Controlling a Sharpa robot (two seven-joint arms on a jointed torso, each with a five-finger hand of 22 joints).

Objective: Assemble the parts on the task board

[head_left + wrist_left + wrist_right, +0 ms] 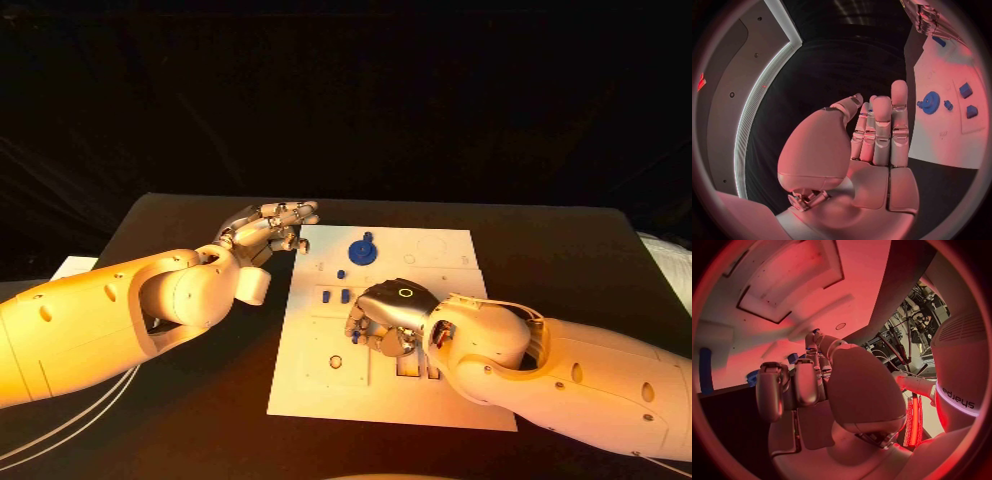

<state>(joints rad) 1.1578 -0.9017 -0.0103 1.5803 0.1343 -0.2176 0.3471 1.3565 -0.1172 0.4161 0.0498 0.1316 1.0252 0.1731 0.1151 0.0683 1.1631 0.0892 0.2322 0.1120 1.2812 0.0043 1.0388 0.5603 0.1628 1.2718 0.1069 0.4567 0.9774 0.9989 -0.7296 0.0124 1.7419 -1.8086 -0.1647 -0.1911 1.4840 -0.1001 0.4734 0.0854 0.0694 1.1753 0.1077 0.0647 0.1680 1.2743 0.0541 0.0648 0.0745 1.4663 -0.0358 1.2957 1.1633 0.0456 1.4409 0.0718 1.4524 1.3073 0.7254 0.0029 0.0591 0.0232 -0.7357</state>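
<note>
L hand open, fingers straight, beside task board; R hand curled over board, grip unclear; blue gear on board.

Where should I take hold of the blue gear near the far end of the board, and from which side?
Pinch the blue gear across its toothed rim from above. It seems to lie flat on the task board, so there is probably no underside to hook. The left hand, open beside the board's far-left edge, looks nearest; the right hand is over the board's middle. Whether a hub sticks up, I cannot tell.
</note>
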